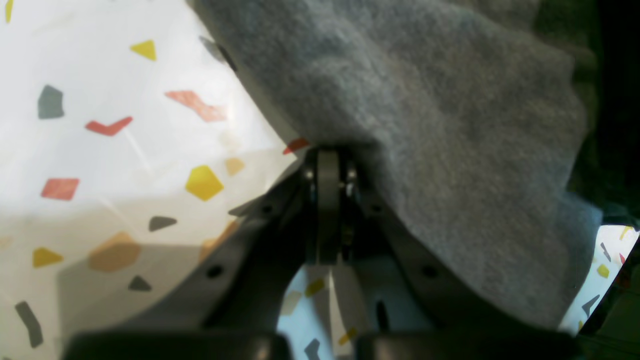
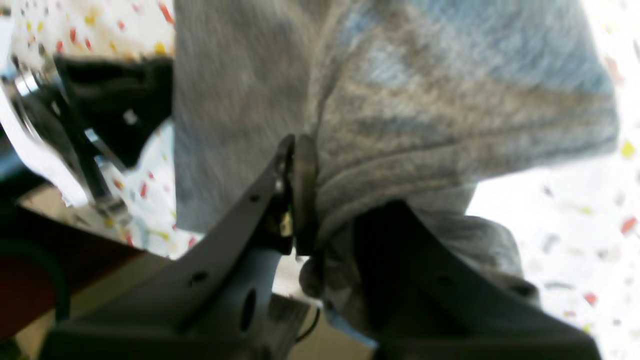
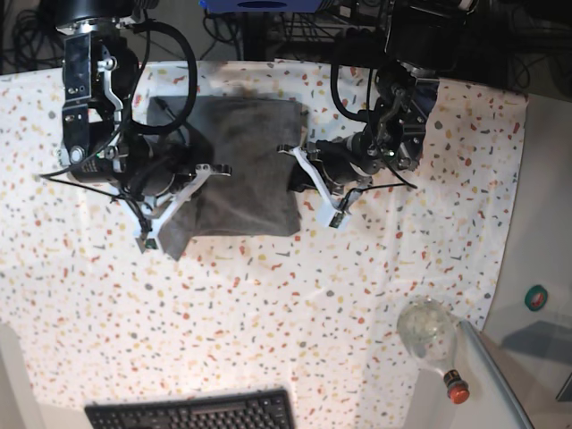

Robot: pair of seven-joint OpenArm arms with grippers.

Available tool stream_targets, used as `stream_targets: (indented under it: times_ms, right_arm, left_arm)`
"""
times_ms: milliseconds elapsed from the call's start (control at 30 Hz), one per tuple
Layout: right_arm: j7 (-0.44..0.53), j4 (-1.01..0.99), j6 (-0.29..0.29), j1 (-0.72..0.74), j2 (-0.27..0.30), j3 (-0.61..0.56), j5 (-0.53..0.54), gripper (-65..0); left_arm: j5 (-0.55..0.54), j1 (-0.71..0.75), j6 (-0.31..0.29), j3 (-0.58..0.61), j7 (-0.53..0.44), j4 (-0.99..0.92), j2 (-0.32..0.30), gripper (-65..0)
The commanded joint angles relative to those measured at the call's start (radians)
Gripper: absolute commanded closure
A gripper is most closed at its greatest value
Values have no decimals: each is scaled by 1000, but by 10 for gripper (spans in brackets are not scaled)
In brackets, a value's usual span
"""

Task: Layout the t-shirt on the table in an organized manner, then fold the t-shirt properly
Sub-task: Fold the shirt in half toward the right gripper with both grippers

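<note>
Flanking the t-shirt [image 3: 241, 165], both arms; keyboard [image 3: 192, 413] and bottle [image 3: 431, 335] lie apart.

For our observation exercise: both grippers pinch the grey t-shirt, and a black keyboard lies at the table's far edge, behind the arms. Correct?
Not quite. The base view shows the keyboard at the near edge, in front of the arms. Both the left gripper and right gripper do pinch the t-shirt.

bright overhead light, blurred wrist views

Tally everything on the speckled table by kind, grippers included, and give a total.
T-shirt: 1
Grippers: 2, left gripper and right gripper, both shut on the t-shirt
Keyboard: 1
Clear bottle with red cap: 1
Total: 5
</note>
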Motion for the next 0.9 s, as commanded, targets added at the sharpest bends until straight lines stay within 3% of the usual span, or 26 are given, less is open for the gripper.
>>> stream_targets:
  times_ms: [0, 367, 600, 733, 867]
  right_arm:
    - [15, 7, -3, 13, -1, -13, 11, 0]
    - [117, -180, -5, 57, -2, -76, 12, 0]
    - [150, -218, -6, 83, -2, -180, 14, 0]
    - [143, -220, -6, 85, -2, -208, 14, -132]
    - [140, -220, -6, 83, -2, -222, 14, -147]
  left_arm:
    - [9, -3, -2, 0, 10, 12, -2, 0]
    - [9, 0, -2, 0, 10, 12, -8, 0]
    - [9, 0, -2, 0, 10, 12, -5, 0]
    - [9, 0, -2, -10, 10, 12, -8, 0]
    - [9, -3, -2, -13, 10, 12, -10, 0]
